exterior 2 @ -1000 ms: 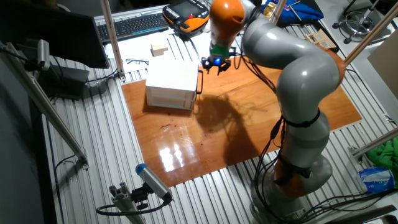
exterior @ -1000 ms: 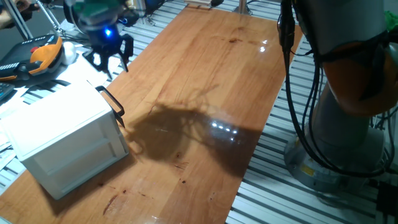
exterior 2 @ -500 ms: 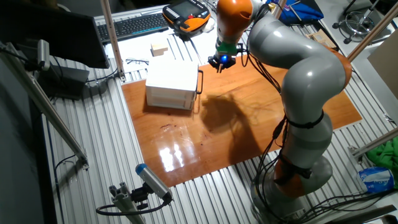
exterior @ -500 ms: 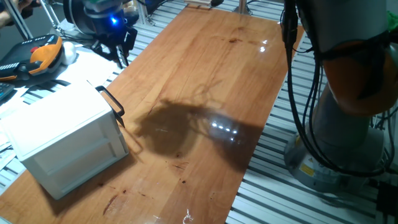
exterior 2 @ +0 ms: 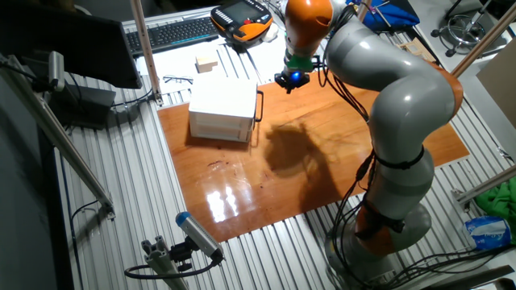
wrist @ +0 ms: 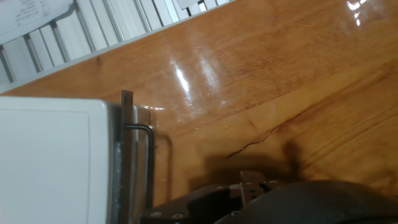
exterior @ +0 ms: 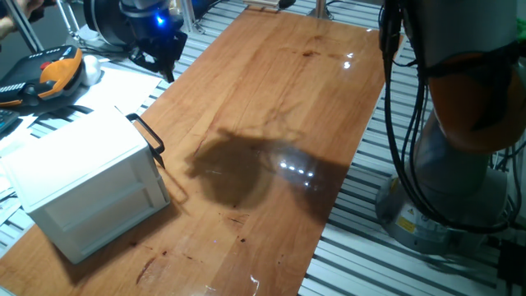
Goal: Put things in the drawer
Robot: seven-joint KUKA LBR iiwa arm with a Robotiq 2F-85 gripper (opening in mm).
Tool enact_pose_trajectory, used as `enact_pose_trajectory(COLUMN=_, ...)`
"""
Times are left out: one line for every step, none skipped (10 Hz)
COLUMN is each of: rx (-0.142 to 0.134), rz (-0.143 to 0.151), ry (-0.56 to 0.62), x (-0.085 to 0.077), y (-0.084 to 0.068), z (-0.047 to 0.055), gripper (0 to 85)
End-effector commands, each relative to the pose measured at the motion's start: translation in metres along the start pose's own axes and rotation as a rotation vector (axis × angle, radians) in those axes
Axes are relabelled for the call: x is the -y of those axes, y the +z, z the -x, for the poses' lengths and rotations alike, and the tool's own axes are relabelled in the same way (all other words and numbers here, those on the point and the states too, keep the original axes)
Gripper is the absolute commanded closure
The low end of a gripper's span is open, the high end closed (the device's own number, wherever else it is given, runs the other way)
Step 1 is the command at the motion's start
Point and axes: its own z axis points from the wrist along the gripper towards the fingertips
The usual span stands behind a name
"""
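- Gripper point(exterior 2: 291, 79): raised above the bench's far edge, beside the cabinet point(exterior 2: 220, 109); fingers fully closed, holding nothing.
- Drawer point(exterior: 123, 173): closed, handle point(exterior: 146, 136) facing the bench's middle.
- Cube point(exterior 2: 206, 64): off the bench, behind the cabinet; probably light, rigid; grasp opposite flat faces.

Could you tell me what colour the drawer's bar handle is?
Black; the handle shows best in the fixed view nearest the white cabinet.

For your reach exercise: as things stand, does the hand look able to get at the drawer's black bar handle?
Probably yes. The hand hangs above the table's far edge, apart from the cabinet. The black bar handle faces bare tabletop, with nothing between them.
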Motion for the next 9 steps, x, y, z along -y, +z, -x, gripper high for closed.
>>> enact_pose_trajectory(rx=-0.007, rz=0.004, ry=-0.021, x=0.008, y=-0.008, z=0.003, gripper=85.0)
enact_pose_trajectory(rx=-0.013, rz=0.004, ry=-0.048, x=0.016, y=-0.015, z=0.007, gripper=85.0)
enact_pose_trajectory(rx=-0.014, rz=0.007, ry=-0.075, x=0.024, y=-0.020, z=0.010, gripper=85.0)
enact_pose_trajectory(rx=-0.001, rz=-0.004, ry=-0.089, x=0.025, y=-0.022, z=0.009, gripper=85.0)
enact_pose_trajectory(rx=0.014, rz=-0.011, ry=-0.098, x=0.024, y=-0.022, z=0.009, gripper=85.0)
enact_pose_trajectory(rx=0.030, rz=-0.026, ry=-0.116, x=0.023, y=-0.022, z=0.008, gripper=85.0)
enact_pose_trajectory(rx=0.039, rz=-0.030, ry=-0.148, x=0.024, y=-0.024, z=0.007, gripper=85.0)
enact_pose_trajectory(rx=0.032, rz=-0.025, ry=-0.189, x=0.025, y=-0.024, z=0.007, gripper=85.0)
enact_pose_trajectory(rx=0.020, rz=-0.010, ry=-0.204, x=0.025, y=-0.025, z=0.005, gripper=85.0)
